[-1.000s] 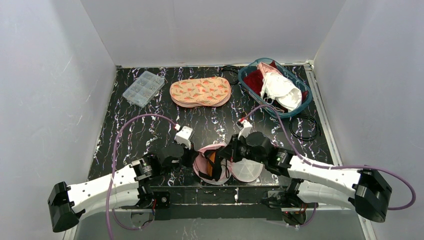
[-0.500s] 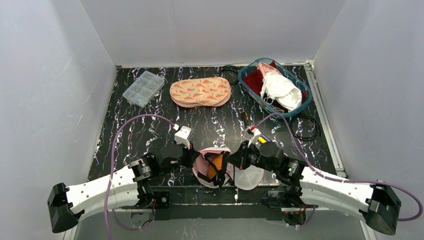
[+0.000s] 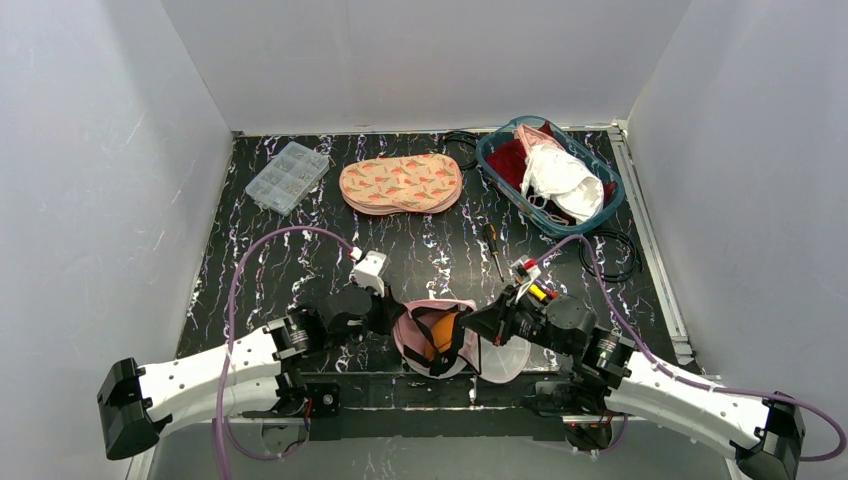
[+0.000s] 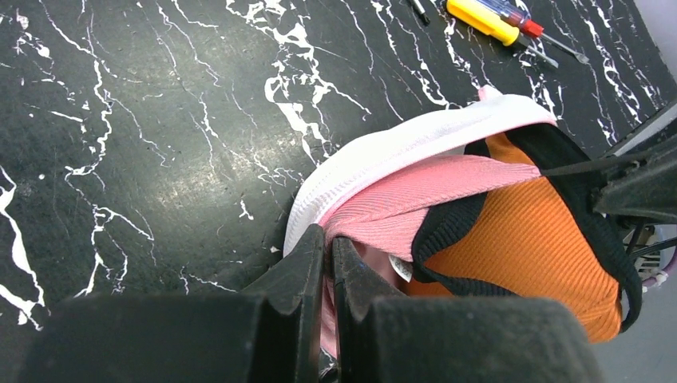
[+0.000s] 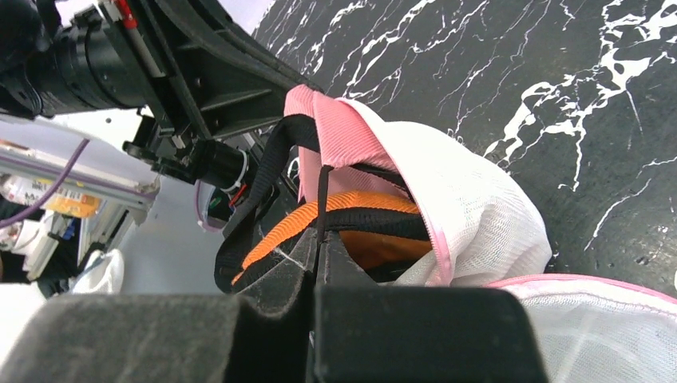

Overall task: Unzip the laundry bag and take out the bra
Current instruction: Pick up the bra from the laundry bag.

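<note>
The laundry bag (image 3: 497,357), white mesh with pink trim, lies at the bottom centre of the top view, at the near edge of the black, white-veined table (image 3: 260,250), between the two arms. Its mouth is open, and the bra (image 3: 438,333), orange with black edging, bulges out of the opening, partly outside the mesh.

The left gripper (image 3: 389,313) is clenched on the bag's pink edge; in the left wrist view its fingertips (image 4: 315,243) pinch the pink ribbed fabric at the lower centre of the frame. A small white label (image 4: 401,269) sits at the bra's black edge, its print too small to read.

The right gripper (image 3: 483,325) is clamped tight on a thin black strap (image 5: 319,203) of the bra, which runs taut up from the closed fingertips to the pink rim.

At the top of the left wrist view lies a yellow-handled screwdriver (image 4: 483,21); another screwdriver (image 3: 492,247) lies mid-table in the top view. Along the far edge sit a clear compartment box (image 3: 287,176) at the upper left, a peach patterned pouch (image 3: 401,183) in the middle, and a teal basket (image 3: 612,195) holding white and red garments at the upper right. A coiled black cable (image 3: 607,256) lies just below the basket.
</note>
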